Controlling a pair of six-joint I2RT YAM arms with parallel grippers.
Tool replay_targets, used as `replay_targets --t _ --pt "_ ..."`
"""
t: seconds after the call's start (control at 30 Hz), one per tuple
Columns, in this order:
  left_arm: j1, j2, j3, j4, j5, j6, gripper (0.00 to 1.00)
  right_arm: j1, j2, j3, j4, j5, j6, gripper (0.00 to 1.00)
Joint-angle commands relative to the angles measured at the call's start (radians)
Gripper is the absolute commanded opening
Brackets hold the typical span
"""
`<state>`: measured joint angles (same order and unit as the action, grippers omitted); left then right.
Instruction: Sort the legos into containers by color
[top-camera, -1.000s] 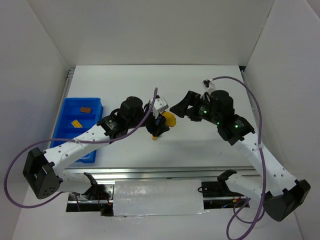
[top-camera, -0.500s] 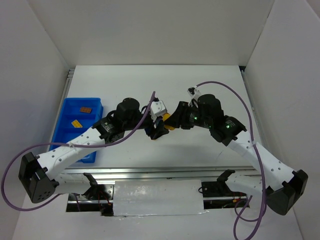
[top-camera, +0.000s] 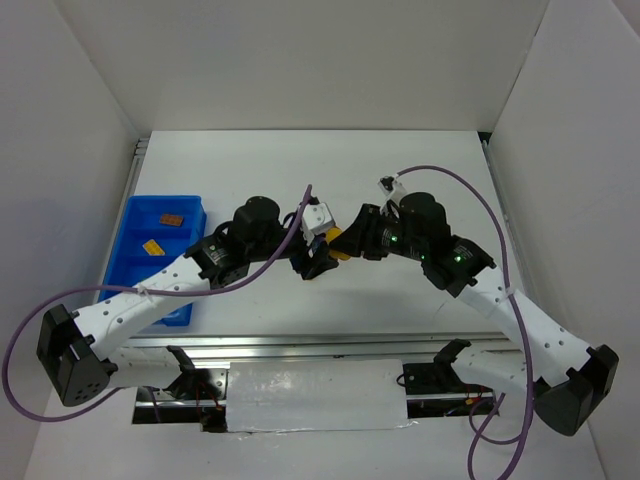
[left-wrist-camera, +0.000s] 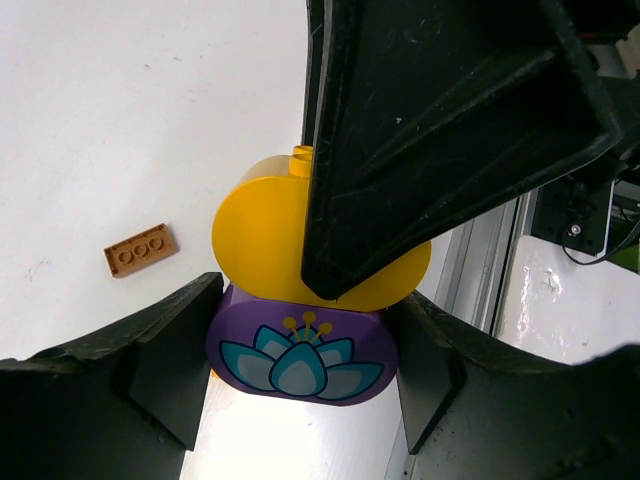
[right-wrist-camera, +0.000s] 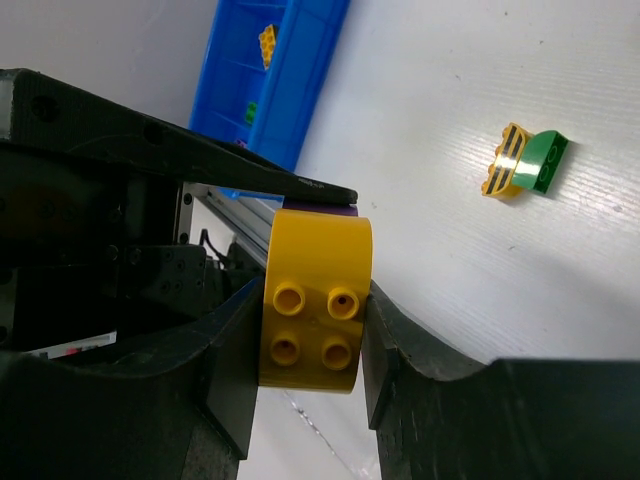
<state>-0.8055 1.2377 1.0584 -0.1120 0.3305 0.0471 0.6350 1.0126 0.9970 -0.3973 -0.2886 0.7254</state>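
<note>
A: Blue tray (top-camera: 130, 262) sits far left, well apart. Why do both arms meet in the middle?
B: The right gripper (right-wrist-camera: 310, 345) clamps the yellow brick (right-wrist-camera: 318, 295). The left gripper (left-wrist-camera: 300, 372) clamps the purple brick (left-wrist-camera: 298, 340) joined to it. Likely they're pulling the two apart for sorting.
A: What's changed?
B: A second ago the right gripper hung clear of the brick.
</note>
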Motion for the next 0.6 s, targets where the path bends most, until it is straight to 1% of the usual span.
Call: replay_targets --t 0.0,0.2,0.33,0.5,0.57 --pt "-0.004 -0.02 0.006 0.038 0.025 0.007 0.0 0.009 -0.048 -0.009 0.081 -0.046 -0.017 0.0" --pt "-0.004 -0.03 -0.005 0.043 0.019 0.007 0.0 0.006 -0.068 -0.029 0.113 -0.049 -0.007 0.0" --pt "-0.004 -0.027 -0.005 0.038 0.022 0.011 0.0 0.003 -0.072 -0.018 0.106 -0.044 -0.012 0.0" --pt "-0.004 -0.033 -0.029 0.037 0.001 0.008 0.0 -0.056 -0.17 -0.015 0.089 0.011 -0.026 0.0" --pt "-0.004 -0.034 -0.034 0.043 0.007 0.008 0.0 -0.066 -0.177 0.008 0.071 0.006 -0.037 0.0"
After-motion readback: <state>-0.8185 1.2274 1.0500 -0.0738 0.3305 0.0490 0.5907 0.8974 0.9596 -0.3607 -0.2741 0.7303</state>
